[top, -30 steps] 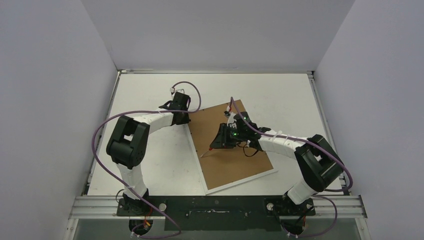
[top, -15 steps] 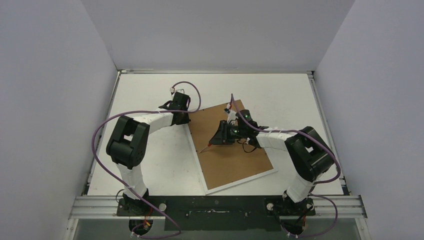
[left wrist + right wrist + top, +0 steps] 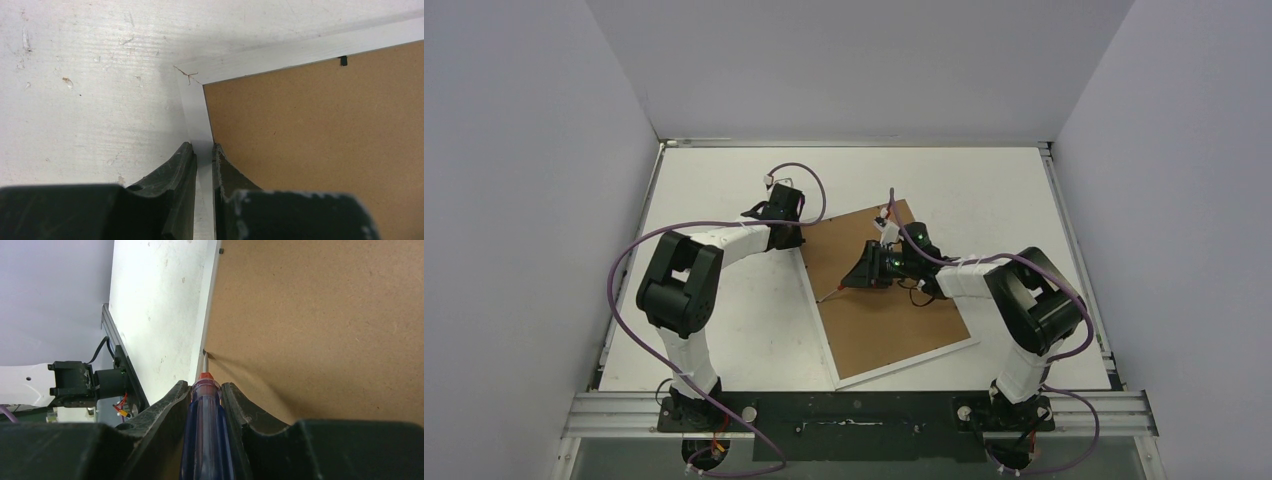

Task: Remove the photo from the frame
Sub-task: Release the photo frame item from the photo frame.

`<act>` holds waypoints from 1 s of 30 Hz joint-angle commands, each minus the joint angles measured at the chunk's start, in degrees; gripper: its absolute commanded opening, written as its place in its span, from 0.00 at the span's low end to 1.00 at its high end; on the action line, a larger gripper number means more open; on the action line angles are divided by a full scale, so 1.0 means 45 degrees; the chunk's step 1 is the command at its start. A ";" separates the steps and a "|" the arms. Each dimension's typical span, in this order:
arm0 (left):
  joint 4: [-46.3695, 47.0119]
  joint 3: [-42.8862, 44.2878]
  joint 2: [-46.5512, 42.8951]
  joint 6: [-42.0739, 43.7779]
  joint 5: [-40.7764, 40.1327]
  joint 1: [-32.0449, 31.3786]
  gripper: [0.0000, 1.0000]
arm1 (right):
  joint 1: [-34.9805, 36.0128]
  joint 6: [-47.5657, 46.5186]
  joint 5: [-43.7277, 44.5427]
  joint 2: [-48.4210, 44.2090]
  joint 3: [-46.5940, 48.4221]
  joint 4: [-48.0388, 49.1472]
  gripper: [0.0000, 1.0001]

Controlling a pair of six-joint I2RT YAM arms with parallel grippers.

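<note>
The frame [image 3: 894, 320] lies face down mid-table [image 3: 724, 330], brown back up, with the photo hidden beneath. The left gripper [image 3: 204, 149] pinches its left edge near the far corner. The right gripper [image 3: 206, 385] clamps a screwdriver [image 3: 204, 410], tip at a left-edge retaining tab [image 3: 205, 352]. The frame looks stiff, light and likely fragile, so it is best held by its edges.

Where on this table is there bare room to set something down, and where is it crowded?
Bare table lies between the left arm and the frame's left edge, beyond its far corner, and in the far right corner. Crowded: that left edge, where the left gripper clamps it and the right gripper holds the screwdriver.
</note>
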 commanded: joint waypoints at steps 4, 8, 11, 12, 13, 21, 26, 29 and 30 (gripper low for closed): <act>-0.1382 -0.0595 0.0654 -0.0075 0.1950 -0.0343 0.00 | -0.0089 0.0174 0.0699 0.0143 -0.0508 0.1015 0.00; -0.1274 -0.0652 0.0665 -0.0312 0.1999 -0.0343 0.00 | -0.0011 0.0585 0.0774 0.0225 -0.0754 0.1716 0.00; -0.1106 -0.0750 0.0693 -0.0662 0.2122 -0.0325 0.00 | 0.0119 0.1060 0.0773 0.0320 -0.0927 0.2477 0.00; -0.1006 -0.0824 0.0713 -0.0836 0.2177 -0.0324 0.00 | 0.0150 0.1192 0.0822 0.0354 -0.0971 0.2609 0.00; -0.0874 -0.0902 0.0723 -0.1006 0.2218 -0.0317 0.00 | 0.0186 0.1313 0.0908 0.0361 -0.1009 0.2686 0.00; -0.0022 -0.1490 0.0797 -0.2181 0.2590 -0.0209 0.00 | 0.0450 0.2229 0.1274 0.0489 -0.1394 0.3479 0.00; 0.0094 -0.1541 0.0820 -0.2275 0.2624 -0.0188 0.00 | 0.0469 0.2043 0.0780 0.0316 -0.1155 0.2677 0.00; 0.0084 -0.1503 0.0786 -0.2157 0.2625 -0.0177 0.00 | 0.0100 0.1382 0.1053 -0.0321 -0.1032 0.1379 0.00; 0.0070 -0.1502 0.0766 -0.2084 0.2625 -0.0176 0.00 | -0.0104 0.1061 0.1118 -0.0554 -0.0823 0.0670 0.00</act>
